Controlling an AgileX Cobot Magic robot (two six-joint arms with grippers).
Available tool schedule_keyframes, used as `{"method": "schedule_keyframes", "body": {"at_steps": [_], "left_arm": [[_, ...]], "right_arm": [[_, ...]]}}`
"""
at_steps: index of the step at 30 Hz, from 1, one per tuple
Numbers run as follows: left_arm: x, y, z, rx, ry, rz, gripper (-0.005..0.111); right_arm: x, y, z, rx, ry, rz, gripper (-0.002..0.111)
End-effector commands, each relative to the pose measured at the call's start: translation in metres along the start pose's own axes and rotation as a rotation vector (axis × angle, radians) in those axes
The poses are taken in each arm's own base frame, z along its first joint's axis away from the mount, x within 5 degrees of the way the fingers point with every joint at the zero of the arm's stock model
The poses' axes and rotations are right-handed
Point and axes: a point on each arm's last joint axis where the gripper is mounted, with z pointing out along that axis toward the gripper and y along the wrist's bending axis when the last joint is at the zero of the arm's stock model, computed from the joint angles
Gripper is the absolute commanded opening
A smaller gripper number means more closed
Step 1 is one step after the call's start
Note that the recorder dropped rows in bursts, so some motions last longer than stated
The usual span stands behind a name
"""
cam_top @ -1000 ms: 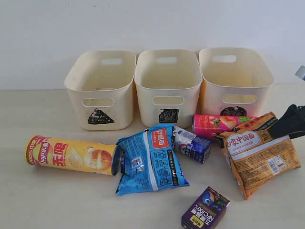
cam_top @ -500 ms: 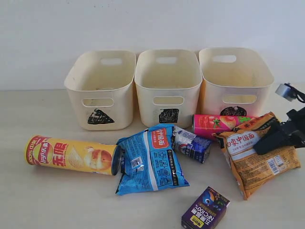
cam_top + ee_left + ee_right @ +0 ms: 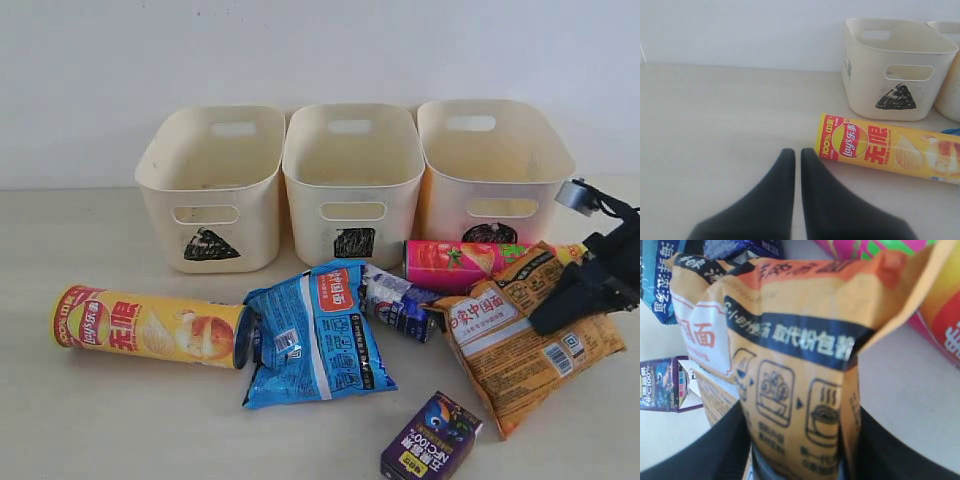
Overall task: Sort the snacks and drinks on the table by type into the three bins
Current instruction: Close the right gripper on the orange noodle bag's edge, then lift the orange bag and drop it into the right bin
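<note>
My right gripper is shut on the right edge of the orange-brown noodle packet; the right wrist view shows the packet pinched between both fingers. The pink-and-green tube lies behind it, in front of the circle bin. The white-and-blue carton rests against the blue packet. The purple carton lies at the front. The yellow tube lies on its side at the left. My left gripper is shut and holds nothing, well above the table.
The triangle bin, the square bin and the circle bin stand in a row against the white wall, with nothing seen inside them. The pale table runs bare at the front left.
My right gripper has come in over the orange packet's right edge and shut on it. The packet has slid left and turned a little, now crowding the white-and-blue carton.
</note>
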Motion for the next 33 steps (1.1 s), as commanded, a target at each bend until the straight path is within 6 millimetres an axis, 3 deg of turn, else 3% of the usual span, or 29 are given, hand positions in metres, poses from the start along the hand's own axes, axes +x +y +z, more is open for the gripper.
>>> {"method": "schedule_keyframes", "body": {"at_steps": [1, 13, 21, 28, 33], "left_arm": [[-0.002, 0.0, -0.001, 0.004, -0.014, -0.007, 0.004], [-0.002, 0.0, -0.001, 0.004, -0.014, -0.007, 0.004], [-0.002, 0.0, -0.001, 0.004, -0.014, -0.007, 0.004], [-0.002, 0.0, -0.001, 0.004, -0.014, -0.007, 0.004], [-0.002, 0.0, -0.001, 0.004, -0.014, -0.007, 0.004]], "right_arm": [[-0.008, 0.016, -0.023, 0.064, -0.027, -0.039, 0.0], [-0.016, 0.075, -0.073, 0.167, -0.133, -0.111, 0.0], [-0.035, 0.12, -0.106, 0.159, -0.365, -0.194, 0.0], [-0.051, 0.132, -0.119, 0.116, -0.523, -0.195, 0.0], [-0.066, 0.12, -0.132, 0.245, -0.732, -0.095, 0.0]]}}
